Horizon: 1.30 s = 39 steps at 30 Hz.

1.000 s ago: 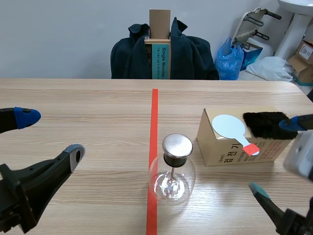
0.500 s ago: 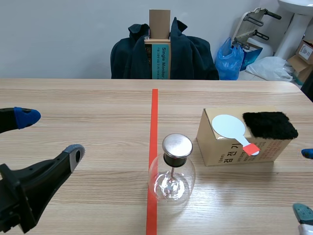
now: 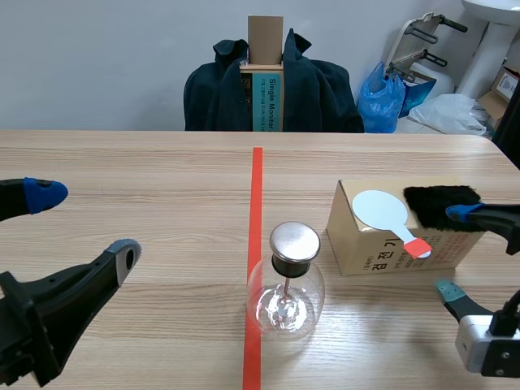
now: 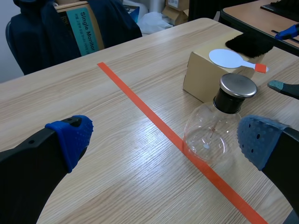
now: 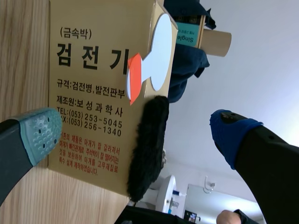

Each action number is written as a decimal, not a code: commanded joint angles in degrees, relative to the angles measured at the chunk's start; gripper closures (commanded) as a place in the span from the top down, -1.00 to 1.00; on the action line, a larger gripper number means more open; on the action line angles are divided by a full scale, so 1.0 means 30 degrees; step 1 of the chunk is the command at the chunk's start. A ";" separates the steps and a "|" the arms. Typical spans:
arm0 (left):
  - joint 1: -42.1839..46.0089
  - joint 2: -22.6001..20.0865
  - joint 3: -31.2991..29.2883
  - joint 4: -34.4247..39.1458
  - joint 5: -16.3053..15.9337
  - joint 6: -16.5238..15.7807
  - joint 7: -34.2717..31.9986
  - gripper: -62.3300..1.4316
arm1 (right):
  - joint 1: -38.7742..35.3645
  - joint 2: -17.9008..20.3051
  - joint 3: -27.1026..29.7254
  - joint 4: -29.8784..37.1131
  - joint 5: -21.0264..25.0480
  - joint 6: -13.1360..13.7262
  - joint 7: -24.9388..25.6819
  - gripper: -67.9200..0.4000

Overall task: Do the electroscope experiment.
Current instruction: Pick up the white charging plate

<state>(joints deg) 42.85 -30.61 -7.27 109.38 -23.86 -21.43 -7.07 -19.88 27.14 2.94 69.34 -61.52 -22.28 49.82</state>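
left gripper (image 3: 85,222) and right gripper (image 3: 449,251) are seen spread, empty. cardboard box (image 3: 382,244) is set right of tape (image 3: 256,187); glass electroscope (image 3: 285,296) just beside it, judged fragile, slick. soft black fur (image 3: 435,203) and white paddle (image 3: 380,209) are laid on the box; paddle judged light, best taken at its red end.

Your R gripper (image 5: 135,133) stands wide open: teal pad (image 5: 39,133) at lower left of the frame, blue pad (image 5: 231,128) at mid-right, nothing pressed btw them. A cardboard box (image 5: 88,70) w/ black Korean print fills the upper left, resting on the wood table (image 5: 18,56). A white round paddle (image 5: 161,46) w/ an orange-red handle tip lies on the box, top centre. A black fur pad (image 5: 147,144) sits just beside that tip, centre frame. A dark coat (image 5: 187,60) shows beyond the paddle.
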 commanded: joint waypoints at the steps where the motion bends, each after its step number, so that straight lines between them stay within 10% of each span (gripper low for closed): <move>1: -0.0058 0.0095 0.0051 0.0313 -0.0131 -0.0036 -0.0262 1.00 | 0.0321 -0.0073 0.0000 0.0160 0.0204 -0.0146 0.0335 1.00; 27: -0.0058 0.0095 0.0051 0.0313 -0.0131 -0.0036 -0.0262 1.00 | 0.2776 -0.1581 0.0080 -0.1282 -0.1792 0.0197 0.2157 1.00; 39: -0.0058 0.0095 0.0051 0.0313 -0.0131 -0.0036 -0.0262 1.00 | 0.2827 -0.1588 0.0175 -0.1282 -0.1770 0.0197 0.1260 0.16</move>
<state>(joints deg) 42.85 -30.61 -7.27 109.38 -23.86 -21.43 -7.07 -12.27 21.61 2.92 64.97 -67.53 -21.23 53.84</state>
